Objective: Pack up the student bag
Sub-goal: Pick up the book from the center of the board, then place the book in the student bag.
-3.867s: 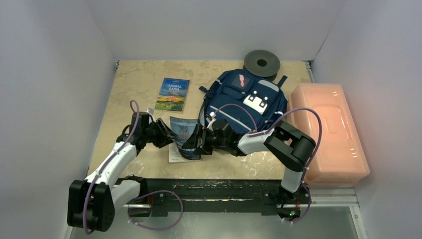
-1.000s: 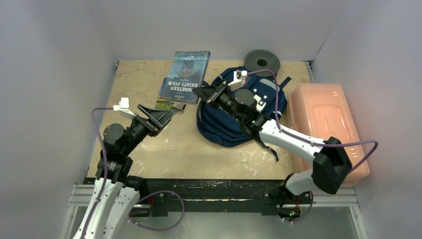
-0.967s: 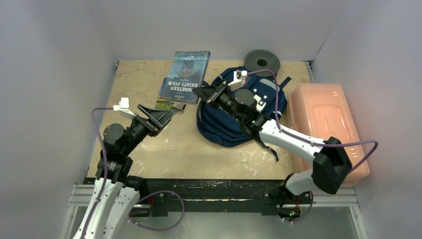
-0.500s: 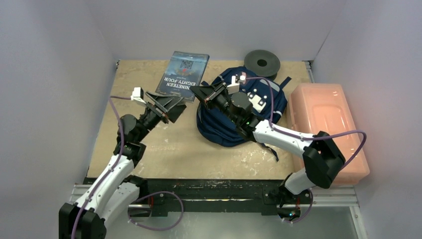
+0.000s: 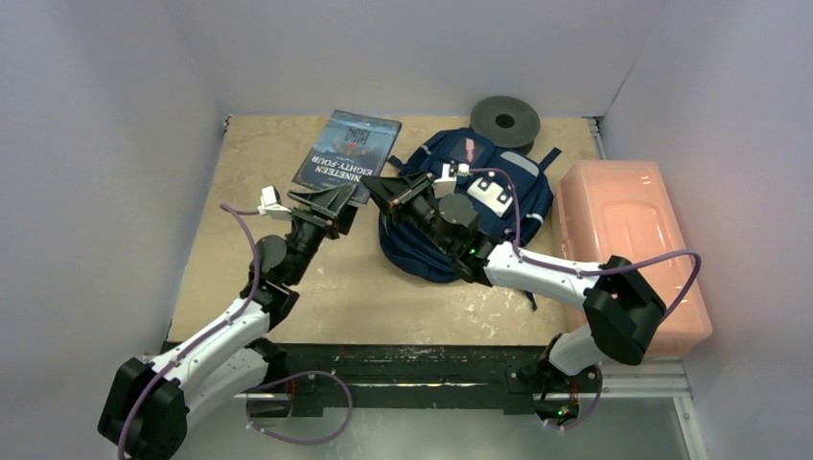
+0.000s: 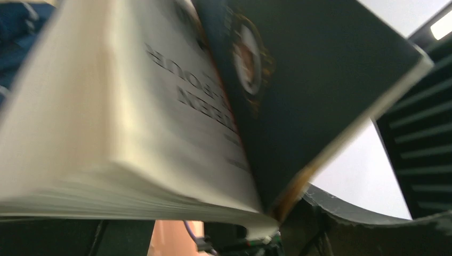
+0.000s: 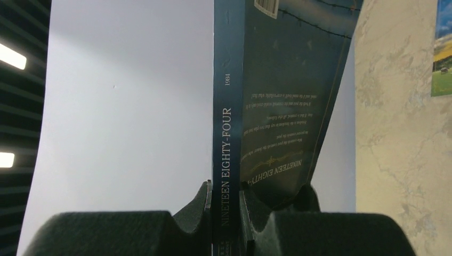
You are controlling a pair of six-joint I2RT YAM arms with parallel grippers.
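Observation:
A dark blue paperback, Nineteen Eighty-Four (image 5: 345, 149), hangs in the air over the back of the table, left of the student bag (image 5: 522, 187). The bag is navy with white trim and lies flat. My right gripper (image 5: 379, 182) is shut on the book's spine (image 7: 229, 106), one finger pressed on each side, as the right wrist view shows (image 7: 228, 213). My left gripper (image 5: 336, 199) is raised under the book's near edge with its fingers spread. The book's pages (image 6: 133, 122) fill the left wrist view, blurred and very close.
A pink translucent box (image 5: 633, 254) stands along the right edge. A grey disc (image 5: 505, 119) lies behind the bag. A second book with a green field on its cover (image 7: 442, 53) lies on the table beneath. White walls close in the left, back and right.
My left arm has risen and moved toward the back of the table, bringing its gripper up to the book's near edge. My right gripper has lifted the book off the table.

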